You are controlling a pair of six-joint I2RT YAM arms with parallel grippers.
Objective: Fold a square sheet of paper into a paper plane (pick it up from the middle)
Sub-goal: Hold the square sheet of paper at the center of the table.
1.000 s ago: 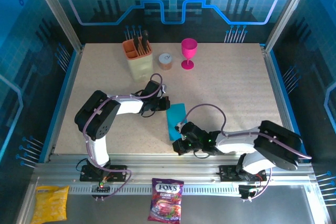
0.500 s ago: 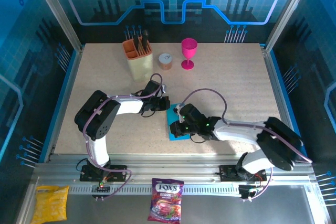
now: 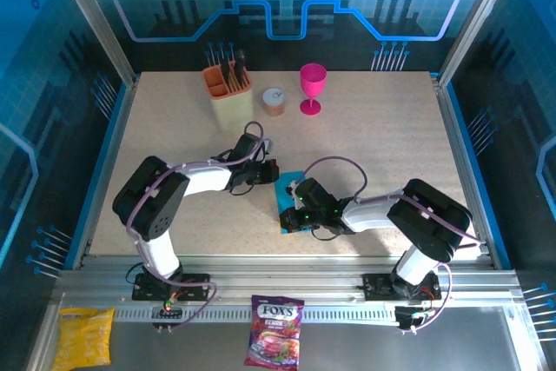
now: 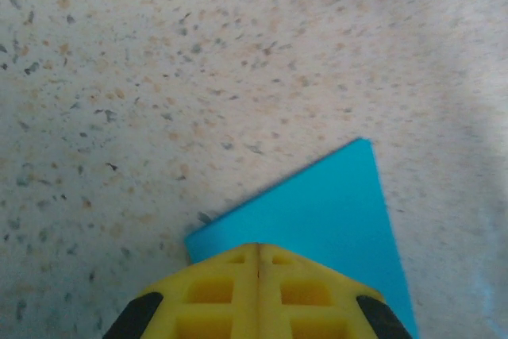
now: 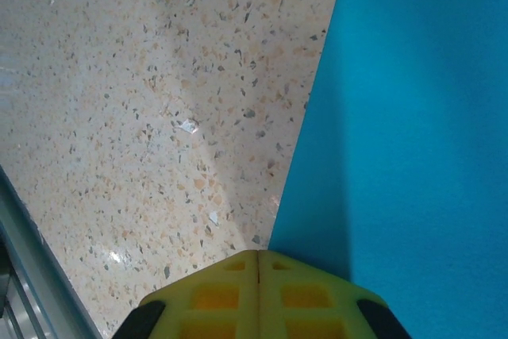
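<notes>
Speckled tabletop, blue paper flat mid-table, seemingly folded once only; left gripper and right gripper clenched empty at its edges, nose and wings pending.

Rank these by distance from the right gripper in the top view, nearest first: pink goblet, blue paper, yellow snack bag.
1. blue paper: directly at the right gripper, mid-scene.
2. pink goblet: far back, roughly centre.
3. yellow snack bag: near-left corner of the view, clearly farthest.
</notes>
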